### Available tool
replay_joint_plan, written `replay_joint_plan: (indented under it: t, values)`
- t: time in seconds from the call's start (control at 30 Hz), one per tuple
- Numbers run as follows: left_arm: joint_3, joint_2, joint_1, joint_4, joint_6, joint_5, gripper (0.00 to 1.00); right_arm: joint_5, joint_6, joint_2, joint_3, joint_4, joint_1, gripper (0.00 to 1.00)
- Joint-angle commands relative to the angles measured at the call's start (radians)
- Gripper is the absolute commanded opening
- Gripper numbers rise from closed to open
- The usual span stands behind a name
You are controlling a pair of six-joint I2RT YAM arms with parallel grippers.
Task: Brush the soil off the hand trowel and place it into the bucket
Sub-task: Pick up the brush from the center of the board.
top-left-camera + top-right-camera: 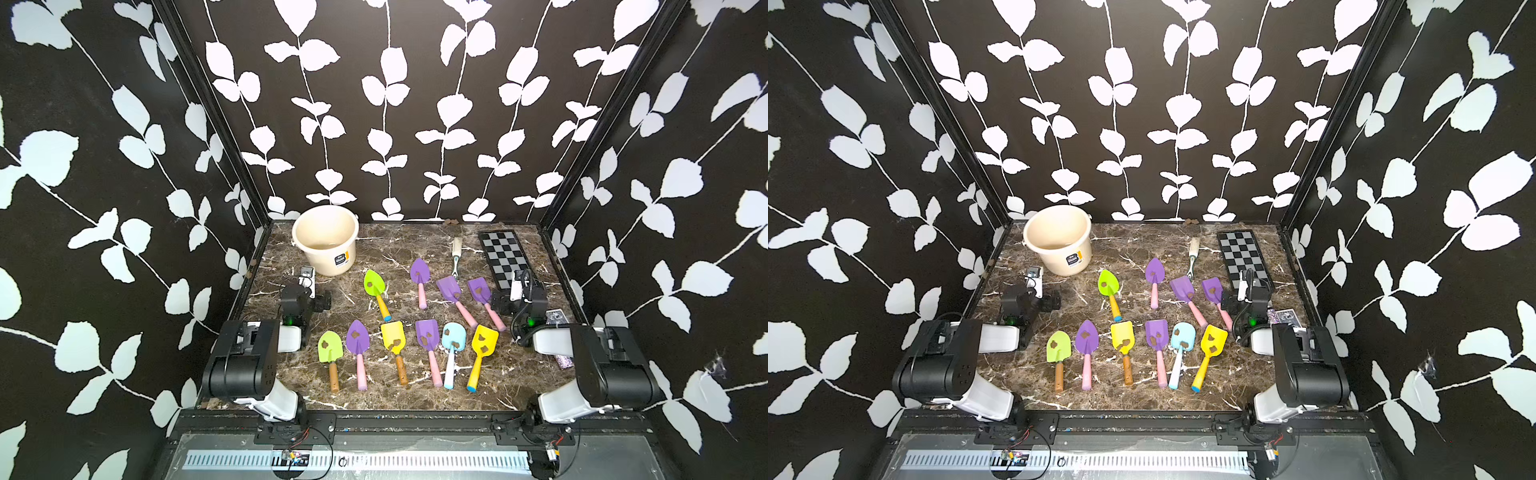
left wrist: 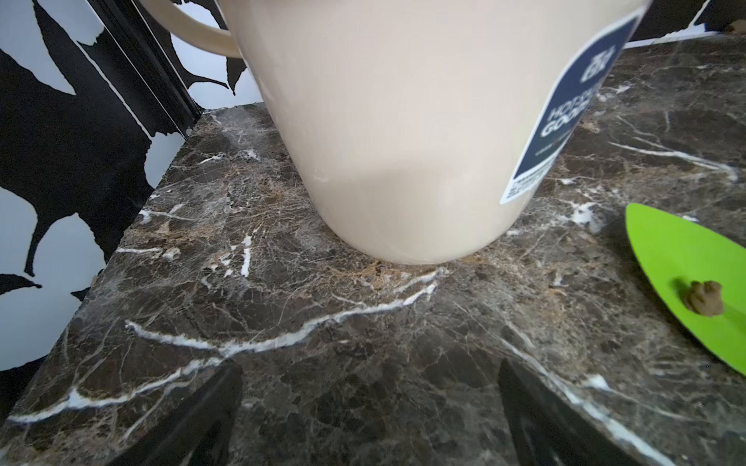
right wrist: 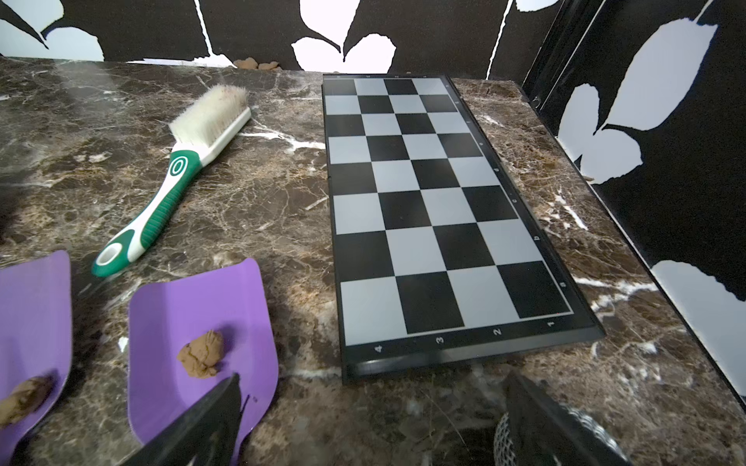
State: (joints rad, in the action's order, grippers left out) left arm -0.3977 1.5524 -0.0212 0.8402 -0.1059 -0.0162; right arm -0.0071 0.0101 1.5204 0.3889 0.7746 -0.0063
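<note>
Lab booth, leaf-print walls (image 1: 374, 104), marble tabletop (image 1: 399, 249)

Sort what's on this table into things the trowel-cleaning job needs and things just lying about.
For the job:
- trowels
- soil on their blades
- brush
- bucket

Lying about:
- chessboard
- small patterned box

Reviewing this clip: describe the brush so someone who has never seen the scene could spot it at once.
Find the black-and-white chessboard lying at the far right of the marble table. Just left of it, not touching it, lies the brush, its handle end near a purple trowel. It alone has white bristles and a green-and-white handle, unlike the trowels' coloured blades.
</note>
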Motion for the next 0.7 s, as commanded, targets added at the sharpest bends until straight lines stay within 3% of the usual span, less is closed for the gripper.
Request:
replay_joint_plan:
  t: [0.0, 0.53, 0.67]
  values:
    - [-0.020, 0.000, -0.002, 0.019, -0.008, 0.004, 0.99, 0.006, -0.016, 0.007, 0.023, 0.052, 0.005, 0.99]
    - [-0.017, -0.002, -0.003, 0.022, -0.009, 0.003, 0.99, 0.009, -0.014, 0.003, 0.020, 0.058, 0.006, 0.99]
    - [-0.006, -0.003, -0.003, 0.045, -0.026, -0.036, 0.99, 0.018, -0.025, -0.140, 0.046, -0.090, 0.016, 0.99]
